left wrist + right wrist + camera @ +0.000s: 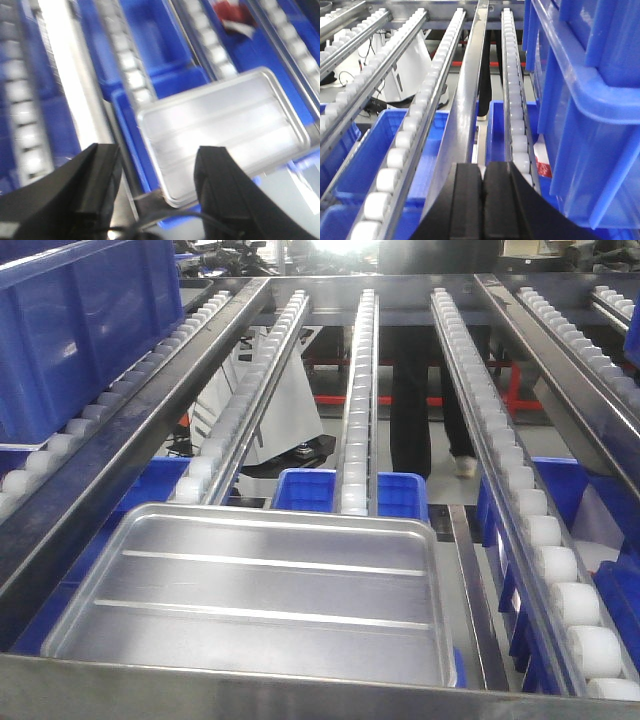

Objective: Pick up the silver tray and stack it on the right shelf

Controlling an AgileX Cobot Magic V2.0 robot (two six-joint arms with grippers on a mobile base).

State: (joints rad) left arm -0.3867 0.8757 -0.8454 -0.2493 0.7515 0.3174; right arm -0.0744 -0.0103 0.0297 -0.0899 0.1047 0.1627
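Note:
The silver tray [260, 590], shiny with two raised ridges on its floor, lies on the roller rails of the shelf [360, 390] at the front left, against the flat steel front bar [300, 690]. It also shows in the left wrist view [225, 130], blurred. My left gripper [157, 165] is open and empty, hovering above the tray's near corner and apart from it. My right gripper [483, 180] is shut and empty, over a steel rail [467, 100] between roller rows. Neither gripper shows in the front view.
A big blue bin [80, 330] sits on the rollers at the far left. Stacked blue bins [590, 100] stand close to my right gripper's right side. More blue bins [350, 490] sit on the level below. A person's legs [425, 410] stand behind the rack.

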